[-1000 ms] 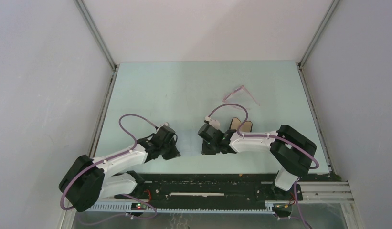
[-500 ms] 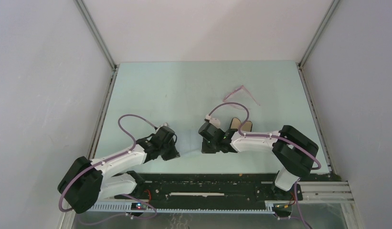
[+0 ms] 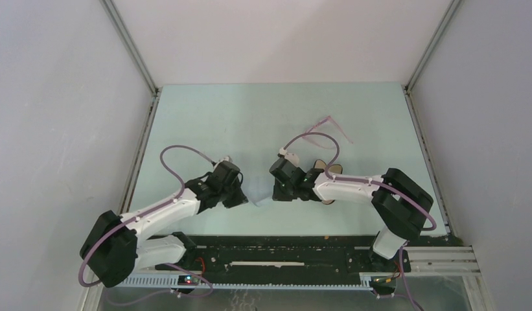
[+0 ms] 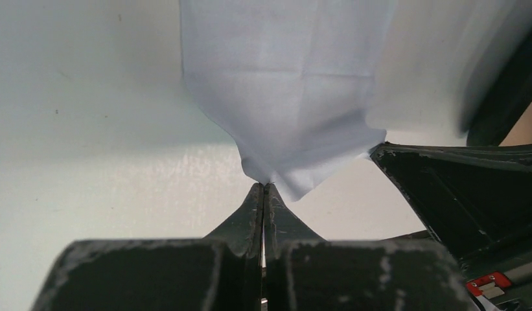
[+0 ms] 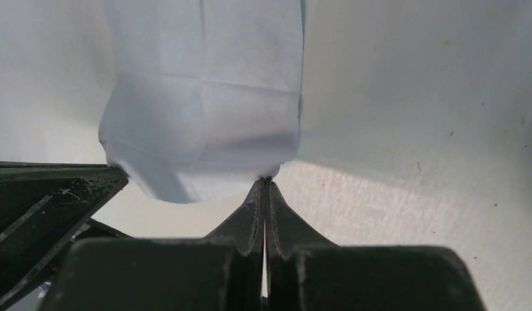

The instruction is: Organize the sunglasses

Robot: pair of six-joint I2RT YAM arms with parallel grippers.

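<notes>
The left gripper [image 4: 264,188] and right gripper [image 5: 267,181] each pinch a corner of the blue cloth [image 4: 282,84]. The sunglasses [image 3: 328,119] lie apart beyond the cloth, farther back and rightward, long axis roughly crosswise. The right arm [image 3: 354,184] is nearer.

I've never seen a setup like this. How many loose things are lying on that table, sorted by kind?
sunglasses, thin pink frame: 1
light blue cloth: 1
case with tan lining, partly hidden: 1
Total: 3
</notes>
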